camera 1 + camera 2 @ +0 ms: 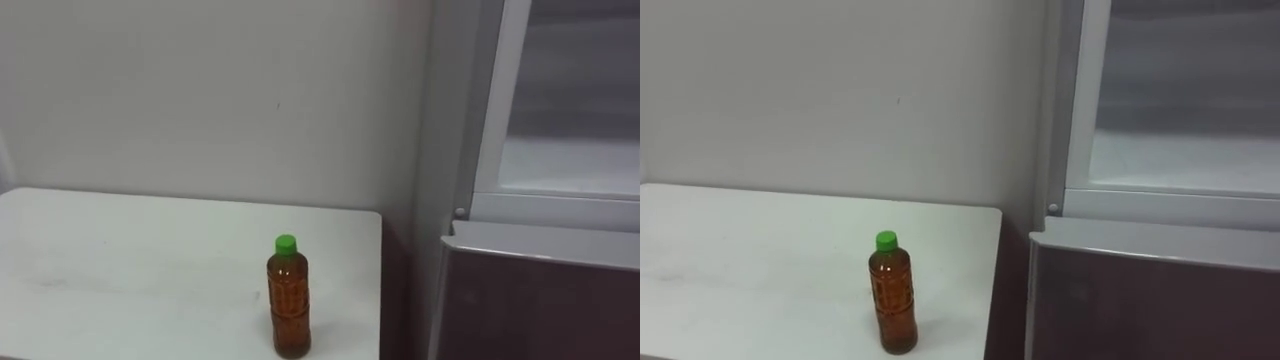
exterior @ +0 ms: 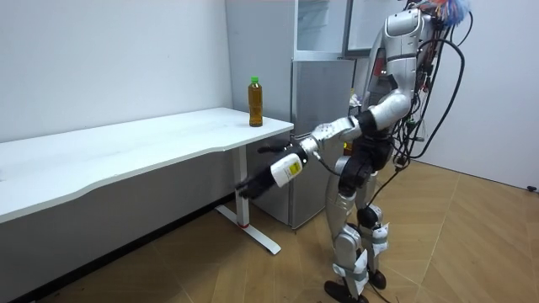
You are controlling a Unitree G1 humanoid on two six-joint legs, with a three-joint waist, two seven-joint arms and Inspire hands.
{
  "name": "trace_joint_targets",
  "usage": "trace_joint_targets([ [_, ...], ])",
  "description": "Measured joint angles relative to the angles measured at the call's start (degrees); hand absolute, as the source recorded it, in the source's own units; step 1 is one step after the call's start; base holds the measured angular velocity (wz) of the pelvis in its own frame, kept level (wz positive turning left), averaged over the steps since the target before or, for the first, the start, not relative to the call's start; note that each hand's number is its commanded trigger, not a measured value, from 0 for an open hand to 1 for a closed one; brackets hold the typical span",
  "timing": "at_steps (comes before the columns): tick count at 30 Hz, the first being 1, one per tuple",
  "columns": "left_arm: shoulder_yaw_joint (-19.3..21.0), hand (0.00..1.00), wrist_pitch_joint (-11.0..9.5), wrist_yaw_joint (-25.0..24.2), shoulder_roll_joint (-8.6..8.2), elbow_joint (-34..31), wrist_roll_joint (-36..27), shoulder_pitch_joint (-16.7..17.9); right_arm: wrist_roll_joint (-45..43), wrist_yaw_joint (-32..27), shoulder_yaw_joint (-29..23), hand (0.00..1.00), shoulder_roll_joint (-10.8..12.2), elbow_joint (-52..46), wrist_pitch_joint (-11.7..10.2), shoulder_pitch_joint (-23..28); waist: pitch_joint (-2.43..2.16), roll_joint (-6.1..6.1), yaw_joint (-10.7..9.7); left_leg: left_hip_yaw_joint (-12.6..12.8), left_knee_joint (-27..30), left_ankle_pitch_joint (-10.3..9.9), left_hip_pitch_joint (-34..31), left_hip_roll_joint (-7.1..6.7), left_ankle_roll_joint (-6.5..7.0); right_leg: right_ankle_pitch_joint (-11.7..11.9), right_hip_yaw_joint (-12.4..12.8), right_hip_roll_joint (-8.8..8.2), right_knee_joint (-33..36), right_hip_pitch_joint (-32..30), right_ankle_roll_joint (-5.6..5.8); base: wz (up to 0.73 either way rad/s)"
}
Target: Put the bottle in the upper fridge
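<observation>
the step in hand is reaching for the bottle (image 1: 288,298), which stands upright at the right end of the white table (image 1: 120,270), just left of the fridge (image 1: 540,290). lift a hand above the tabletop first, then wrap the bottle's middle. the left hand (image 2: 253,186) and right hand (image 2: 271,150) sit below the table edge, stretched open and empty, well short of the bottle.

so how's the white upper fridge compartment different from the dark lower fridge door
The white upper fridge compartment stands open, its pale inside showing; the dark lower fridge door is shut. The compartment is light, the door brownish grey. Both belong to one fridge, right of the white table.
</observation>
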Motion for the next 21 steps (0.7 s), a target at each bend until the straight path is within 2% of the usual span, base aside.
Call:
trace_joint_targets([
  [3,-2.4,0.00,-0.2,-1.9,0.87,7.5,0.7,-0.1,-0.1,0.8,0.0,0.00,-0.1,0.5,0.0,-0.3,0.00,-0.09,-0.3,0.5,-0.1,0.0,0.0,0.01,0.04,0.0,0.6,0.06,0.0,-0.2,0.00,-0.07],
  [7,-6.8,0.00,0.1,-2.7,1.07,17.7,3.0,0.0,0.4,0.7,0.5,0.00,-0.1,0.5,0.0,-0.5,-0.03,-0.46,-1.5,0.5,0.1,-0.1,-0.2,-0.01,0.18,0.0,0.8,0.12,-0.1,-0.3,0.07,-0.01],
  [10,-9.1,0.00,0.4,-4.7,1.16,21.9,3.9,0.1,1.4,0.7,1.0,0.00,-0.1,0.6,0.0,-0.5,-0.02,-0.69,-1.6,0.7,-0.1,-0.1,0.1,0.00,0.18,0.0,0.9,0.15,-0.1,-0.1,0.08,0.00],
  [13,-10.3,0.00,1.6,-7.0,1.17,23.6,4.0,0.2,2.1,0.7,1.7,0.00,-0.1,0.6,0.0,-0.5,-0.02,-0.66,-1.6,1.0,-0.2,-0.1,0.2,0.10,0.17,0.0,1.3,0.18,-0.1,-0.2,0.07,-0.05],
  [15,-11.0,0.00,1.7,-8.6,1.33,25.4,5.9,0.2,2.3,0.9,1.7,0.00,-0.2,1.2,0.0,-0.8,-0.05,-0.58,-1.7,1.4,-0.2,-0.1,0.4,0.19,0.18,0.0,1.7,0.18,0.0,-0.1,0.07,-0.09],
  [21,-14.5,0.00,2.6,-13.1,1.66,31.2,11.0,0.4,0.9,1.8,1.8,0.00,-0.3,1.5,-0.1,-1.8,-0.02,-0.54,-3.3,2.1,-0.2,-0.2,0.5,0.20,0.29,0.0,2.9,0.30,-0.1,-0.3,0.11,-0.04],
])
